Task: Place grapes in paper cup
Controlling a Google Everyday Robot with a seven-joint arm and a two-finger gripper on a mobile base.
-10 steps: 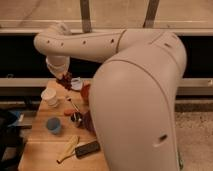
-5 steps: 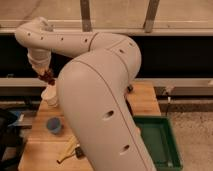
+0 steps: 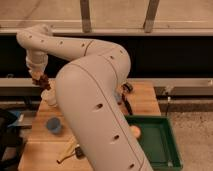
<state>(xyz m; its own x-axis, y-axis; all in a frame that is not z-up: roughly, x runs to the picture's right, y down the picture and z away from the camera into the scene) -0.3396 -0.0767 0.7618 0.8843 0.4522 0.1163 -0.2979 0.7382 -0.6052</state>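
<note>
A large white robot arm fills the middle of the view, bending up and over to the far left of a wooden table (image 3: 145,97). At its end, the gripper (image 3: 39,80) hangs just above the paper cup (image 3: 48,96), which stands upright near the table's back-left edge, partly hidden by the arm. A small dark red-purple cluster, the grapes (image 3: 41,81), sits at the gripper's tip, and the fingers appear to be pinched around it, though the view here is too dim to be sure of the exact contact. The grapes are above the cup's rim and slightly to its left, not yet inside.

A small light-blue cup (image 3: 54,125) stands nearer the front of the table, well apart from the paper cup. A green bin (image 3: 170,150) sits to the right, holding a round orange fruit (image 3: 135,131). A yellowish object lies near the front edge.

The bunch is likely light, soft and easily bruised, with loose berries that could swing or drop off. A gentle hold across the top of the cluster or its stem seems best. The paper cup is light and could tip if bumped.
</note>
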